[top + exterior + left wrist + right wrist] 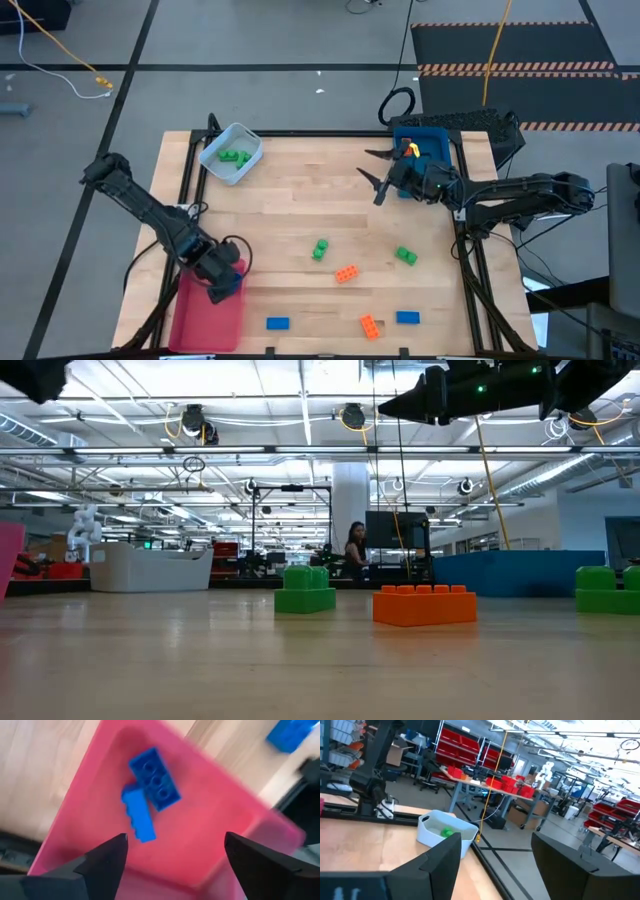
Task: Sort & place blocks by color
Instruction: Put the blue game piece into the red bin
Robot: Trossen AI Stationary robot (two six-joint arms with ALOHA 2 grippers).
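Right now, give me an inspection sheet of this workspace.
Surface: wooden table, loose blocks in the middle.
Job's things: loose green blocks, orange blocks, blue blocks; two blue blocks in the red tray; green blocks in the pale tray; an orange and a yellow block in the blue tray.
Clutter: nothing seen.
End effectors: left end effector open above the red tray; right end effector open beside the blue tray.
Cables: yellow cable on the floor.
Surroundings: workshop, a person far behind.

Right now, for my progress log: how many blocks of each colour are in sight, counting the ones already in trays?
Green blocks: 4 (two in the pale tray, two on the table)
Orange blocks: 3 (two on the table, one in the blue tray)
Blue blocks: 4 (two in the red tray, two on the table)
Yellow blocks: 1 (in the blue tray)
Total: 12
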